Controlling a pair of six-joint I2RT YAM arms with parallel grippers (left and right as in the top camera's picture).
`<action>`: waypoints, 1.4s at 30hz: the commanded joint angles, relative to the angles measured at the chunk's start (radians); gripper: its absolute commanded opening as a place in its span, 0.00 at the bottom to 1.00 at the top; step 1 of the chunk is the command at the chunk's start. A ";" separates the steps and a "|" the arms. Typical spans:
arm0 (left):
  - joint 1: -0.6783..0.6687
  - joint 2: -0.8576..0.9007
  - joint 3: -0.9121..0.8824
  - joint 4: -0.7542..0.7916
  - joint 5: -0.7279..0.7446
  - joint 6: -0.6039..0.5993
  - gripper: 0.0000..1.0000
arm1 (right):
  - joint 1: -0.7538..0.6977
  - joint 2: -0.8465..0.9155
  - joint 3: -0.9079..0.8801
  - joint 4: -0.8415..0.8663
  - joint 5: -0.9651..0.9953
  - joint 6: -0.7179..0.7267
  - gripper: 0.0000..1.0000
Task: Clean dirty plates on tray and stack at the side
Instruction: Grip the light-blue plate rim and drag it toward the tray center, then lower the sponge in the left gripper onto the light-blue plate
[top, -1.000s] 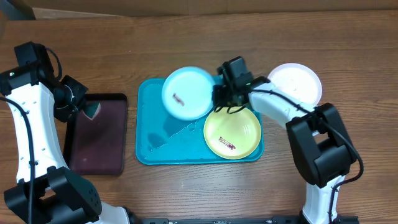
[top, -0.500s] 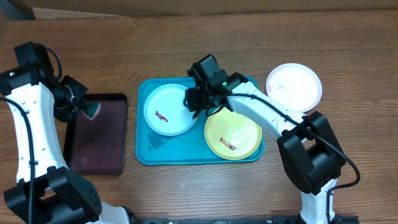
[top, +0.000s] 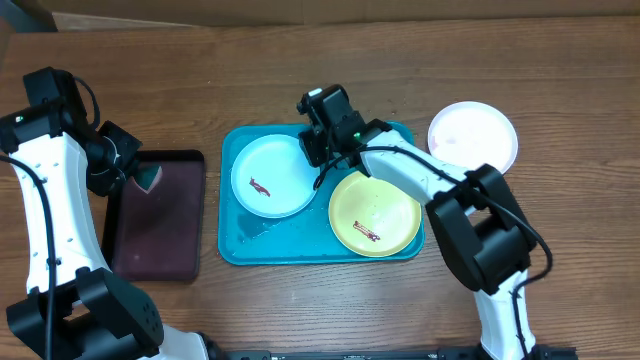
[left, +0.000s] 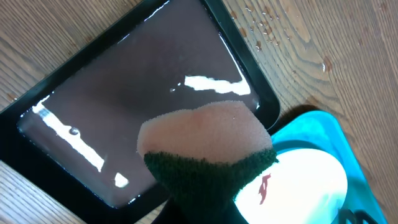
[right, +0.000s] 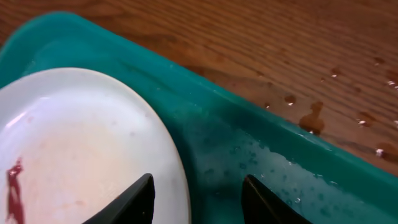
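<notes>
**Overhead view, with both wrist views.** A brown wood-grain table (top: 560, 60) carries the teal tray (top: 235, 245) at centre. Just to its left is a smaller dark maroon tray (top: 170, 240), whose wet floor throws back bright glare. A pale tan strip (top: 300, 8) borders the table's far edge.

On the teal tray lie the pale blue plate (top: 268, 177), left, and the yellow-green plate (top: 374, 205), right. They sit just beside each other, each with a red-brown smear, and a film of water lies on part of the tray floor. The white plate (top: 473, 138) rests on bare wood to the right, apart from the tray. Water drops (right: 311, 118) bead on the wood beyond the tray's rim.

- **Right gripper (right: 196, 199):** fingers parted and holding nothing, one over the pale blue plate's edge and the other over the tray floor.
- **Left gripper (top: 135, 172):** closed on a sponge (left: 205, 146) of peach foam backed with dark green scourer, above the maroon tray.
</notes>
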 joint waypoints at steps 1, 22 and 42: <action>-0.007 0.008 -0.003 -0.003 0.003 0.020 0.04 | 0.014 0.020 0.019 0.021 -0.013 -0.023 0.47; -0.034 0.008 -0.003 -0.006 0.028 0.037 0.04 | 0.017 0.054 0.020 -0.099 -0.013 0.180 0.04; -0.410 0.111 -0.003 0.154 0.127 0.162 0.04 | 0.016 -0.002 0.019 -0.361 -0.033 0.515 0.04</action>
